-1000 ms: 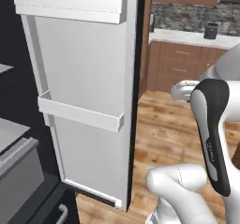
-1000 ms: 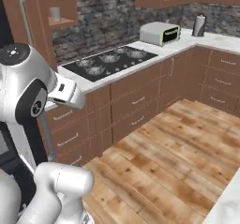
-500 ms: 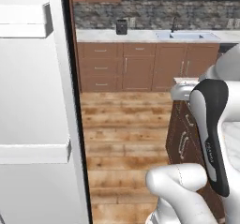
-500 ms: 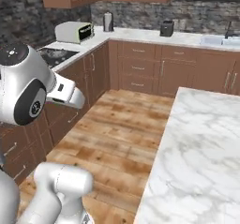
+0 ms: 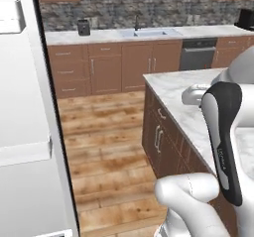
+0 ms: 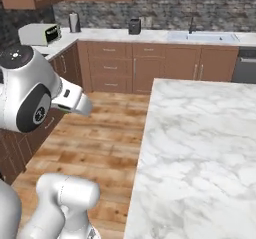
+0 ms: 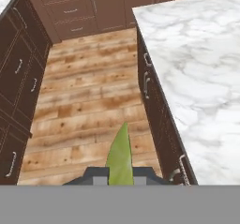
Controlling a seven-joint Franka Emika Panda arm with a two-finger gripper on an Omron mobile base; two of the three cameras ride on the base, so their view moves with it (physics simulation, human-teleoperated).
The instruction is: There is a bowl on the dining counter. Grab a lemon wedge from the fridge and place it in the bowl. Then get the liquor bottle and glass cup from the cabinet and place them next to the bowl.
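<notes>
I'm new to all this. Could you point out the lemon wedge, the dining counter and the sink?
lemon wedge [image 7: 120, 157]: hand view, its middle.
dining counter [image 6: 200, 133]: right base view, bare marble top.
sink [image 5: 151, 32]: left base view, its basin.

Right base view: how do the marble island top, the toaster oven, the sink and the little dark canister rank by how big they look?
Largest to smallest, as they look:
1. dining counter
2. sink
3. toaster oven, near the sink's size, so unsure
4. dark canister

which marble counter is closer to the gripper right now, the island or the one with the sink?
The dining counter, the island. In the hand view its edge lies just to the right of the gripper, shut on the lemon wedge; the sink counter runs along the far wall.
</notes>
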